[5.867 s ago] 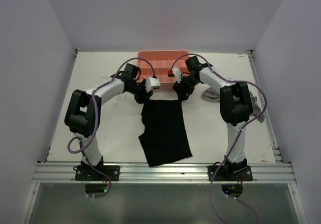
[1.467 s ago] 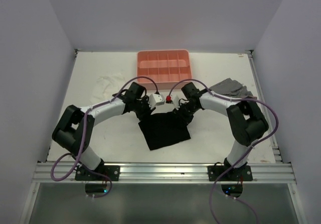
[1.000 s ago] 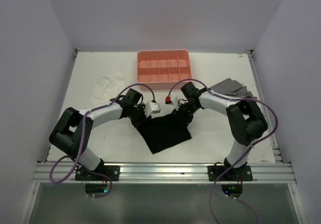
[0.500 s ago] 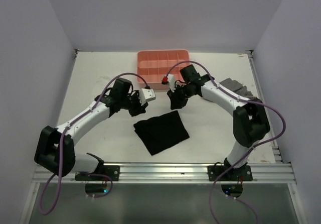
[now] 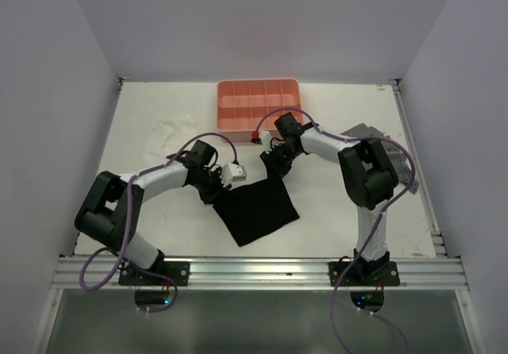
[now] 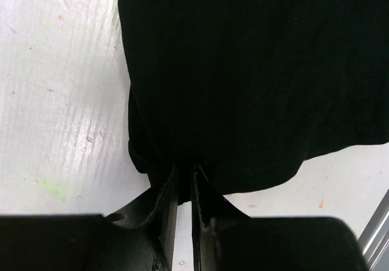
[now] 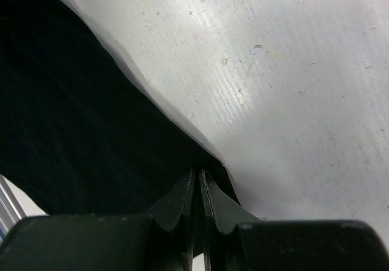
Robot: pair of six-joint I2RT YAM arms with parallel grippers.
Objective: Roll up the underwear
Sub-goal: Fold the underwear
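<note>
The underwear (image 5: 258, 209) is a black folded square lying flat on the white table between the two arms. My left gripper (image 5: 216, 195) sits at its far left corner. In the left wrist view the black fabric (image 6: 243, 70) fills the upper frame, and the left gripper (image 6: 183, 175) is shut on its near edge. My right gripper (image 5: 274, 173) is at the far right corner. The right wrist view shows the right gripper (image 7: 199, 177) pinched shut on the corner of the black cloth (image 7: 73, 113).
A pink compartment tray (image 5: 259, 104) stands at the back centre. A thin white cloth (image 5: 171, 128) lies back left and a grey checked cloth (image 5: 381, 144) lies to the right, partly behind the right arm. The metal rail (image 5: 254, 271) runs along the near edge.
Both grippers were off the cloth half a second ago. They have come down onto the underwear's far corners and closed on the fabric. The garment has stayed in place.
</note>
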